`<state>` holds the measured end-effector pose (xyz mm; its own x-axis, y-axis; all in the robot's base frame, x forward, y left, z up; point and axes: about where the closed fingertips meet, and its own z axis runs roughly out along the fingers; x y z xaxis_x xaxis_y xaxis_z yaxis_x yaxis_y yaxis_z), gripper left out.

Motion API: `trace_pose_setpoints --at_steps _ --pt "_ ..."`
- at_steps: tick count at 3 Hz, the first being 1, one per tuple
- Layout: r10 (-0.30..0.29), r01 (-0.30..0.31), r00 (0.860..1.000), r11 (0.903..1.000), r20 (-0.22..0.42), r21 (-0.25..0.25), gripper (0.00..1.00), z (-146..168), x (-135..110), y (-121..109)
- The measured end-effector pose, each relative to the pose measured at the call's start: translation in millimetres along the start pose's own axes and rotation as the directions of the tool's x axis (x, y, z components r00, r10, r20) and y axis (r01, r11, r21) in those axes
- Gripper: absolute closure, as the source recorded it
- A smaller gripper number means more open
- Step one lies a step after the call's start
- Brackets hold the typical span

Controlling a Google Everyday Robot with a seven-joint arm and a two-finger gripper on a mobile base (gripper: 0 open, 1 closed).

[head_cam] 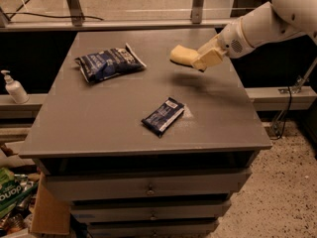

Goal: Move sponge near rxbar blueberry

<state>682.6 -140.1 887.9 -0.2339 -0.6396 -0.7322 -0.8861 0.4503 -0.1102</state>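
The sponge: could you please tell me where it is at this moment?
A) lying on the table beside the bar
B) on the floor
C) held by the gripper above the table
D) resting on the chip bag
C: the gripper grips the sponge in the air over the table, casting a shadow below, well apart from the bar.

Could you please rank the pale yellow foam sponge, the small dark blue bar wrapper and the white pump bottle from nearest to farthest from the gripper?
1. Pale yellow foam sponge: clamped in the gripper, above the grey table's back right.
2. Small dark blue bar wrapper: flat, front centre.
3. White pump bottle: beyond the table's left edge.
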Motion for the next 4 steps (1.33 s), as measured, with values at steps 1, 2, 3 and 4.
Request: trace_pose_setpoints --at_steps 1,2,3,4 --pt "-0.056 0.056 0.998 0.9984 -0.029 -0.007 1.00 -1.4 9.5 18.6" --pt "-0.099 0.099 0.993 0.9951 -0.070 -0.005 1.00 -2.6 28.2 36.4" --pt "-0.128 0.127 0.985 0.9918 -0.114 -0.014 1.00 1.3 47.3 52.5" --pt "-0.162 0.157 0.978 0.9865 -0.134 -0.047 1.00 6.2 55.4 74.0"
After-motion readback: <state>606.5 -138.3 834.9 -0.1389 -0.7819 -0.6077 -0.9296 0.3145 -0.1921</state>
